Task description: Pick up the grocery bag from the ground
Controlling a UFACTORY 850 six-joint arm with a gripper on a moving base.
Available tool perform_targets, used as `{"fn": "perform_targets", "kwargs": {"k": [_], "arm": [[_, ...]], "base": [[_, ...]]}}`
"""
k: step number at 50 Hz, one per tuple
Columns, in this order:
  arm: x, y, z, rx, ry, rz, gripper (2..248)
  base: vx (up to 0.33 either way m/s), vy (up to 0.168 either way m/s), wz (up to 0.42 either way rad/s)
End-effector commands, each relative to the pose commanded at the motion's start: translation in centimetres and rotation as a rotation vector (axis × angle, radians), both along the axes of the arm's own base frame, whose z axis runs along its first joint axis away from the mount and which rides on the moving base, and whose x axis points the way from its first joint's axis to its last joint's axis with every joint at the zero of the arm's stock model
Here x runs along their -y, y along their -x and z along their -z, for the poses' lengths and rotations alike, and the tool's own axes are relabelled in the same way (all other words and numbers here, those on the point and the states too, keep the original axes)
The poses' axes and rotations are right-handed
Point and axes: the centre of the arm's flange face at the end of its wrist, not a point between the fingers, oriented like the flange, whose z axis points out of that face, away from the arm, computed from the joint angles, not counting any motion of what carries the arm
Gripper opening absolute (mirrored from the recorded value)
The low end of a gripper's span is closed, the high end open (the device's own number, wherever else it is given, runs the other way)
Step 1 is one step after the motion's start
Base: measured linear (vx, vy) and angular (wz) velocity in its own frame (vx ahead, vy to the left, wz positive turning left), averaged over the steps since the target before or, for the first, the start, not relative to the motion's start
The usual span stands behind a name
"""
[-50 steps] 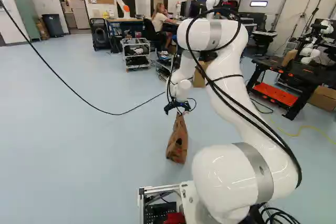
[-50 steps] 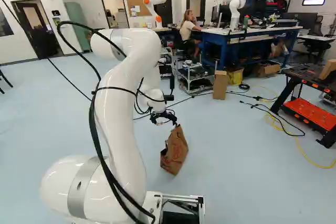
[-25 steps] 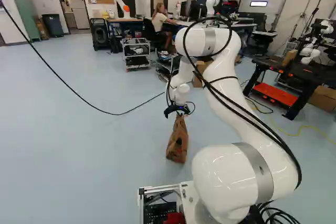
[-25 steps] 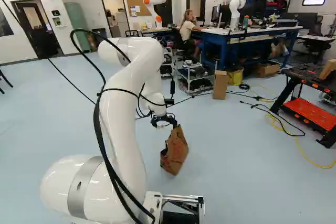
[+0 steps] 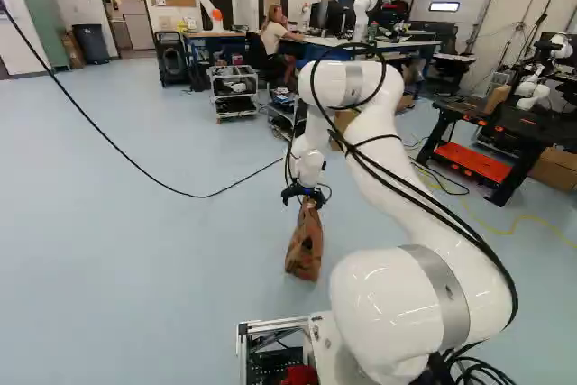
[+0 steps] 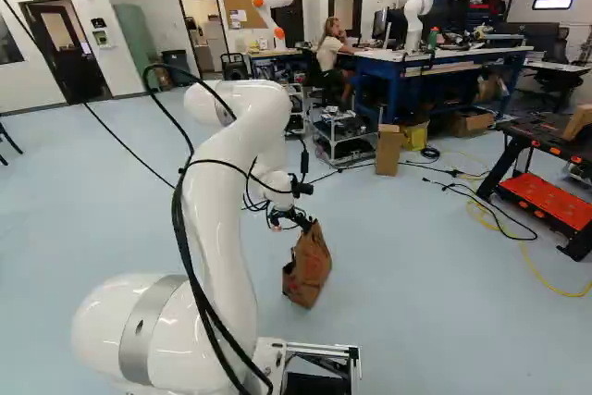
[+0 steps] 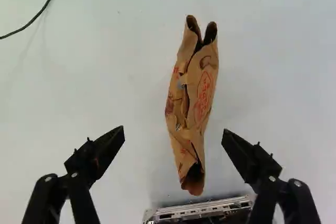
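1. Grocery bag (image 5: 305, 250) upright on floor (image 5: 135, 250), abt ctr of L base view, just under the fingers (image 5: 288, 196).
2. Wrist cam: fingers (image 7: 109, 148) spread wide, bag btwn & ahead, gap each side.

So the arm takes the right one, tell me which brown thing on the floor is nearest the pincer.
The paper grocery bag, close under the open pincer; the tall cardboard box stands well beyond, in front of the blue workbench.

Creased matt brown paper bag (image 7: 193, 98)
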Motion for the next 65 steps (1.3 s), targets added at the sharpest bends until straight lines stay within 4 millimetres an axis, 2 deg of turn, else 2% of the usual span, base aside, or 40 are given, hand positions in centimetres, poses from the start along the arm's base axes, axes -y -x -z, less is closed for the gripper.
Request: {"fn": "perform_targets", "kwargs": {"k": [39,65], "arm": [[0.0,-0.7,5.8,-0.033,-0.002,0.008,247],[0.2,-2.0,9.8,-0.031,-0.002,0.011,247]], "base": [[0.000,0.000,0.000],[0.000,0.000,0.000]]}}
